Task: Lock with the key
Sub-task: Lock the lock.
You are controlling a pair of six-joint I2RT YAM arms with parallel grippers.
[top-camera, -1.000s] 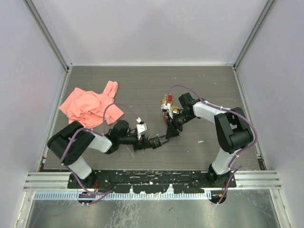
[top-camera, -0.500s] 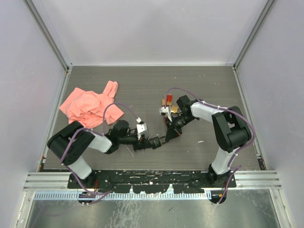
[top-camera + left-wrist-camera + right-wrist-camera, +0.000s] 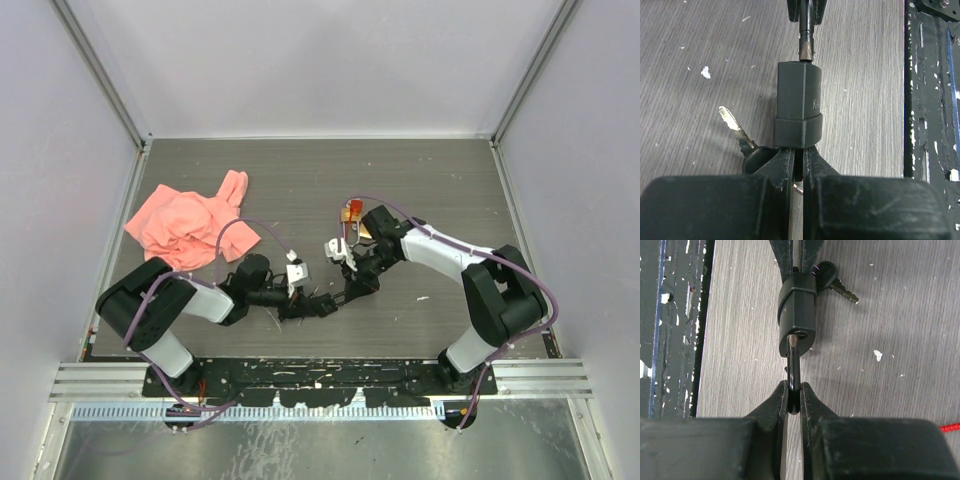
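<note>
**Key seated in the lock, lock open**

The lock [image 3: 797, 100] sat toward the table's [image 3: 300, 170] six o'clock side, one end close to the closed left pincer [image 3: 797, 160]. The key [image 3: 794, 367] stood in its keyhole, its head pinched by the closed left pincer. A spare key [image 3: 735, 125] lay at the lock's nine o'clock in the left wrist view. Insertion looked done; the lock seemed open, and the shackle was in the right pincer.

Right gripper [image 3: 793, 392] went from half open to pinched on shackle [image 3: 794, 371]. Right arm [image 3: 440, 248] shifted: wrist toward near left; elbow swung out toward near right.
</note>
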